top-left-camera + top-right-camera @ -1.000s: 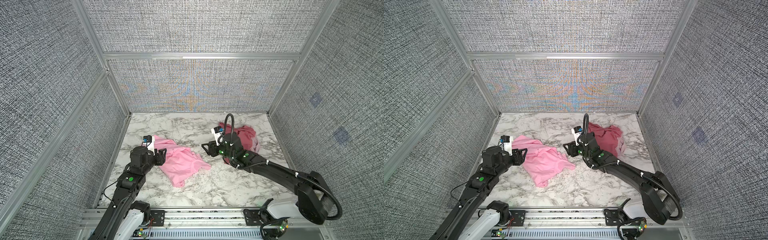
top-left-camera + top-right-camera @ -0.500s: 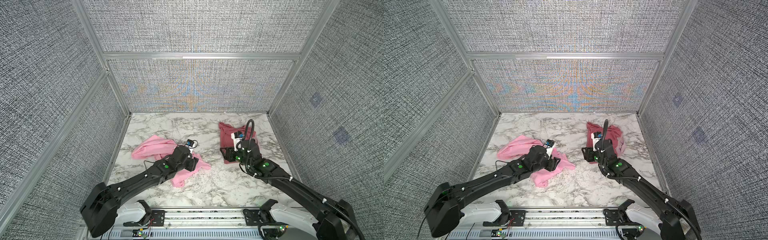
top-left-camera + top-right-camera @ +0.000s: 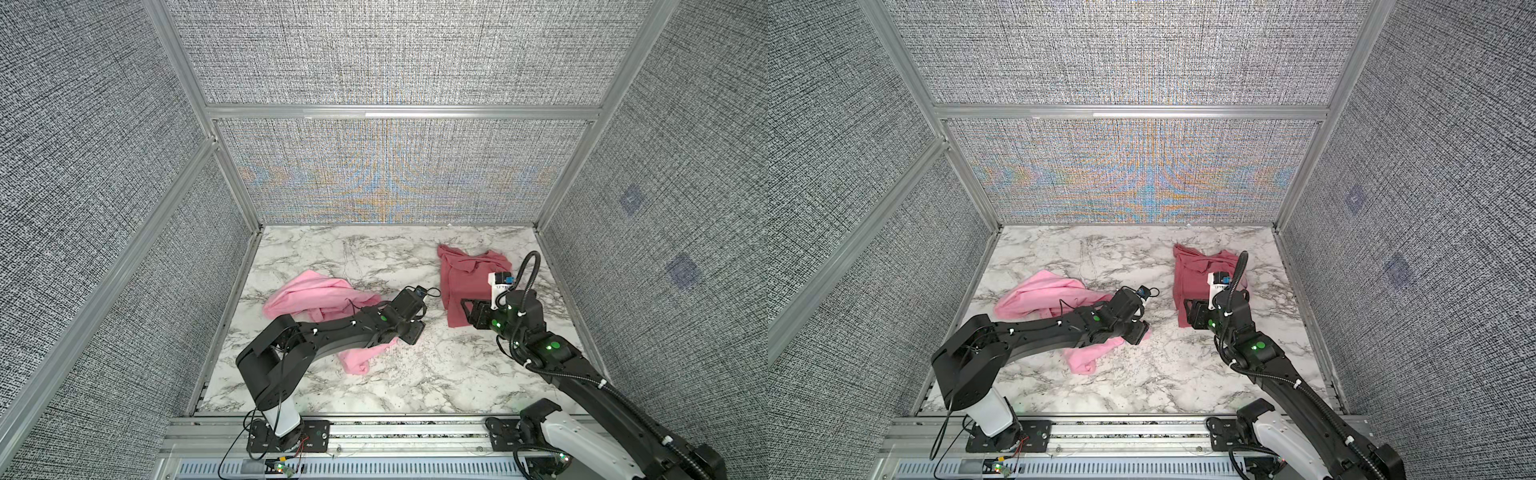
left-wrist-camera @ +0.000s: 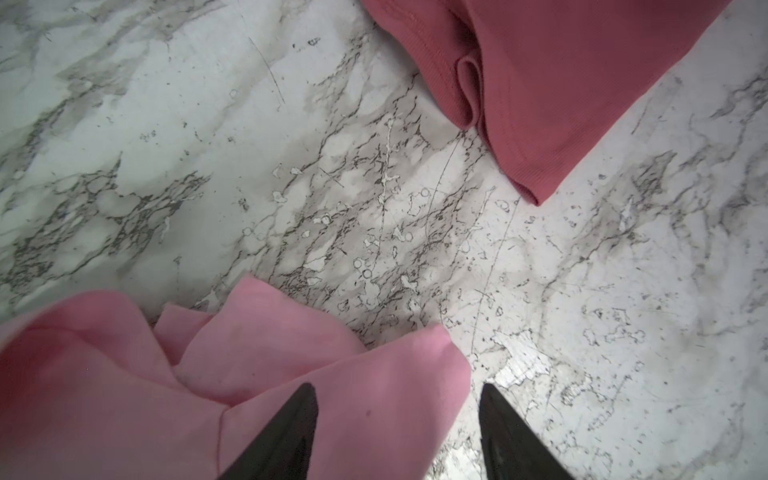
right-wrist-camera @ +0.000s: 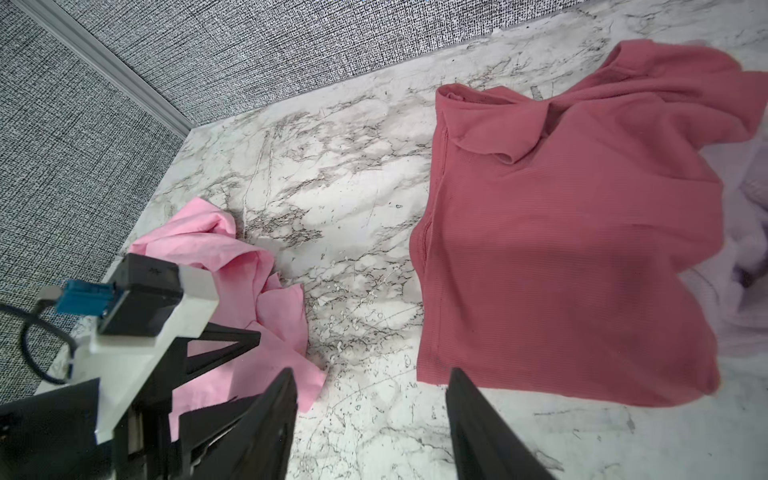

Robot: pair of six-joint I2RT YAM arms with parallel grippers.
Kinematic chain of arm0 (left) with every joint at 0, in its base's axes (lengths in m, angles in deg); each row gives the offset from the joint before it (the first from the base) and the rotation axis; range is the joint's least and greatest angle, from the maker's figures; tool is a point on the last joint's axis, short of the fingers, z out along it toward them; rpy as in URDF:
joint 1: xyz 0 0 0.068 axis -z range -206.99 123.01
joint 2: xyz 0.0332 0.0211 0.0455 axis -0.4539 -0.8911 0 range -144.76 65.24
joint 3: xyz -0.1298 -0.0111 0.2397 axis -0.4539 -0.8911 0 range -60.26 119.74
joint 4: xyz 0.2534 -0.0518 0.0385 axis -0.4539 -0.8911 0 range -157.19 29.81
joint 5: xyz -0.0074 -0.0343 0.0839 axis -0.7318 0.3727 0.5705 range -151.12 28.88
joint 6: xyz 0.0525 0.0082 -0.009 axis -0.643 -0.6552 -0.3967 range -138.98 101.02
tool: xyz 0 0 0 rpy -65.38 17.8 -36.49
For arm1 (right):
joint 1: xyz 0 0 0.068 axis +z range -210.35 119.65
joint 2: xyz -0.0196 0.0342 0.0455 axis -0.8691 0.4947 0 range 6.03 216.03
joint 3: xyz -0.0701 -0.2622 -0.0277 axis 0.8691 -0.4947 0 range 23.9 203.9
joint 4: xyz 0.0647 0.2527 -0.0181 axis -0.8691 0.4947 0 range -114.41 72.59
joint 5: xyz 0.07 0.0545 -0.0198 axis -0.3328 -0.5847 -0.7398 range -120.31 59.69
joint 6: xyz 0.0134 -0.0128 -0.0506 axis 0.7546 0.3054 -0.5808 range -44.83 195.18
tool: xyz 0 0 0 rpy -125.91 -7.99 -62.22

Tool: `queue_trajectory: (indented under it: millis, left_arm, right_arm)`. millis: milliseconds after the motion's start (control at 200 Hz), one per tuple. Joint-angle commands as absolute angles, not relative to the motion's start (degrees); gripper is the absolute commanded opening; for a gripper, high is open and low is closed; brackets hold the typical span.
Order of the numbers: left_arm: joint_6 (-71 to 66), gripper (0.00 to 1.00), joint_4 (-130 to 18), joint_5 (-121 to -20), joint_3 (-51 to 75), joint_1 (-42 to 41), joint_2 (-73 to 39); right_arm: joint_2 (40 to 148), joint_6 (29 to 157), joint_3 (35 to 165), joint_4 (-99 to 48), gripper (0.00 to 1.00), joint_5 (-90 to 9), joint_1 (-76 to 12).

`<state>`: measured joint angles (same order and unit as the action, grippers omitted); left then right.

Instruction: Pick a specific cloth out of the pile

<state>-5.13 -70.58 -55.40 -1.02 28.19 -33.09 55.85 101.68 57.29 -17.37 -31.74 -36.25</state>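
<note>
The cloth (image 3: 316, 297) lies crumpled on the table (image 3: 415, 374), right under the left gripper (image 4: 395, 386) and trailing back beneath its forearm. One corner sits between that gripper's parted, empty jaws. The right gripper (image 5: 372, 372), likewise parted and empty, hovers well apart, at the rose-red cloth (image 5: 561, 249).

Cloths on the marble surface (image 3: 415, 374): three. One bright pink cloth (image 3: 316, 291), one rose-red cloth (image 3: 465, 282), one pale mauve-grey cloth (image 5: 744, 291), the last seen only in the right wrist view. Hands: two, left hand (image 4: 395, 388) and right hand (image 5: 370, 374).
</note>
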Motion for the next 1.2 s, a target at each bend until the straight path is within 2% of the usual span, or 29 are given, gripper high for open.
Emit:
queue_trajectory:
  millis: [0, 400, 520, 570, 615, 796, 1046, 1196]
  left_arm:
    - [-6.8, 0.65, -72.1, -55.2, -0.6, 28.6, -34.2]
    - [-6.9, 0.65, -73.6, -56.8, -1.1, 29.0, -36.5]
    - [-6.3, 0.62, -73.1, -55.9, -1.3, 29.1, -37.3]
    - [-4.8, 0.57, -74.7, -54.3, -0.3, 29.1, -37.7]
    - [-4.6, 0.49, -75.4, -53.7, 0.0, 29.1, -37.9]
    - [-4.3, 0.0, -74.9, -50.3, 0.2, 29.1, -36.4]
    - [-3.9, 0.0, -76.5, -42.9, 4.2, 28.6, -30.6]
    - [-2.7, 0.0, -74.6, -42.7, 6.2, 26.1, -25.6]
  right_arm:
    - [56.0, 102.5, 56.9, -18.6, 0.59, -33.2, -36.5]
    - [58.2, 102.7, 57.3, -19.8, 0.59, -34.6, -37.5]
    - [58.9, 102.5, 57.7, -19.9, 0.59, -34.7, -37.5]
    - [59.2, 102.7, 57.8, -20.0, 0.59, -34.7, -37.5]
    - [59.5, 102.9, 58.0, -19.9, 0.59, -34.6, -37.6]
    - [59.7, 103.1, 58.5, -20.2, 0.59, -34.3, -37.7]
    - [60.3, 103.3, 59.6, -20.1, 0.59, -34.3, -37.8]
    - [61.2, 103.5, 60.2, -21.0, 0.59, -34.7, -37.8]
